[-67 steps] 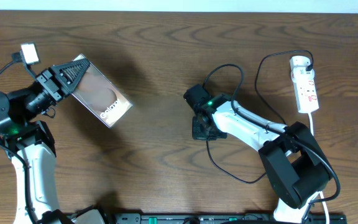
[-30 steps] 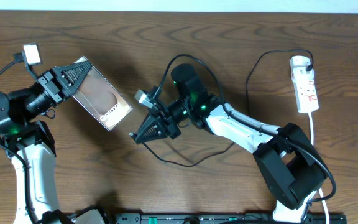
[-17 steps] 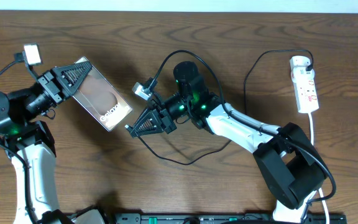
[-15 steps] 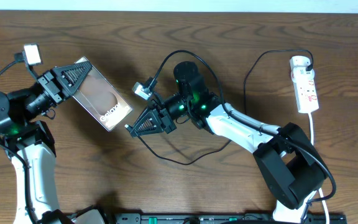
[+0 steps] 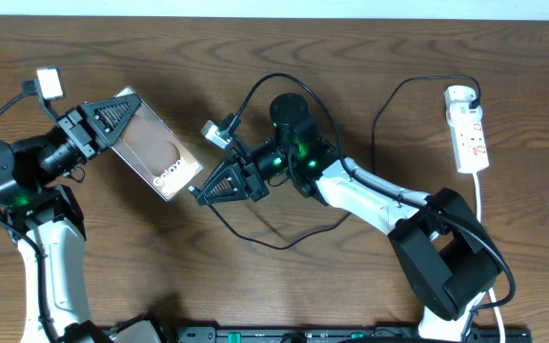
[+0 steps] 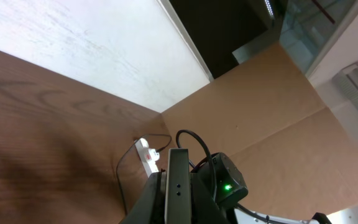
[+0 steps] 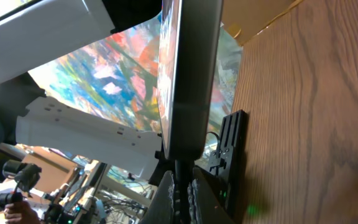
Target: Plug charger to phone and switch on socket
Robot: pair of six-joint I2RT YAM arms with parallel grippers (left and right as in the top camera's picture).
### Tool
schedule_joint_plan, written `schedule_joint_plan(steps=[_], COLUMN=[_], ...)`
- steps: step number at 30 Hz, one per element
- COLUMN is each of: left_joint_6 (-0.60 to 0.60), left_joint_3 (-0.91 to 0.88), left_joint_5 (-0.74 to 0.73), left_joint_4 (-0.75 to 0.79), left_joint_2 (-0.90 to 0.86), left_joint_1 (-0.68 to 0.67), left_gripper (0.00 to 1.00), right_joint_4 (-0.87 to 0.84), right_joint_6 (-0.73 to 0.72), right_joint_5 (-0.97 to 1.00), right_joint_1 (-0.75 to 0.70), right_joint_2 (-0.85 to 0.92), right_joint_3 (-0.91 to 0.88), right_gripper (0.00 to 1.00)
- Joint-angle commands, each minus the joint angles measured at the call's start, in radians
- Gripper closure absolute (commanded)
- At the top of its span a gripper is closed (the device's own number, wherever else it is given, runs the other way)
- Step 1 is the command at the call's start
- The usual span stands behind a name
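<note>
My left gripper [image 5: 112, 116] is shut on the phone [image 5: 156, 145] and holds it tilted above the table, screen up with white lettering. In the left wrist view the phone's edge [image 6: 178, 186] stands between the jaws. My right gripper [image 5: 201, 191] is shut on the charger's black plug tip [image 7: 179, 173]. The tip is just short of the phone's lower end [image 7: 188, 74]. The charger cable [image 5: 284, 238] loops under the right arm and runs to the white socket [image 5: 467, 129] at the far right, which also shows in the left wrist view [image 6: 146, 154].
The socket's white cord [image 5: 482, 191] runs down along the right edge. The right arm [image 5: 370, 195] stretches across the middle of the table. A black rail [image 5: 303, 333] lies along the front edge. A white wall and cardboard panels [image 6: 247, 106] stand behind the table.
My right gripper rose from the table centre with the plug tip and moved left until the tip was just short of the phone's lower end. The cable trailed along. The left arm and phone stayed still.
</note>
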State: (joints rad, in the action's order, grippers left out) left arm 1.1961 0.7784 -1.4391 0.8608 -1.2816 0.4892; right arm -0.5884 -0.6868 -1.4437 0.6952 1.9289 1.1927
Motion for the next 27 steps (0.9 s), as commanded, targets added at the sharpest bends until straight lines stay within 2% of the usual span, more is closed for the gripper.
schedule_joint_plan(steps=[1,21,27], left_joint_6=[-0.01,-0.013,-0.022], left_joint_3=[0.011,0.011,0.011], left_joint_5=[-0.009,-0.009,-0.007], left_joint_4=[0.008,0.008,0.009], left_joint_2=[0.008,0.008,0.008], left_joint_1=[0.002,0.002,-0.035], left_gripper=[0.93,0.93,0.93], right_joint_4=[-0.003,-0.06,-0.06], right_joint_6=[-0.016,-0.042,-0.043], right_joint_5=[-0.01,-0.006,-0.006], right_joint_1=[-0.001,0.0,0.0], right_joint_2=[0.003,0.003,0.003], right_joint_3=[0.01,0.01,0.01], right_gripper=[0.99,0.99,0.99])
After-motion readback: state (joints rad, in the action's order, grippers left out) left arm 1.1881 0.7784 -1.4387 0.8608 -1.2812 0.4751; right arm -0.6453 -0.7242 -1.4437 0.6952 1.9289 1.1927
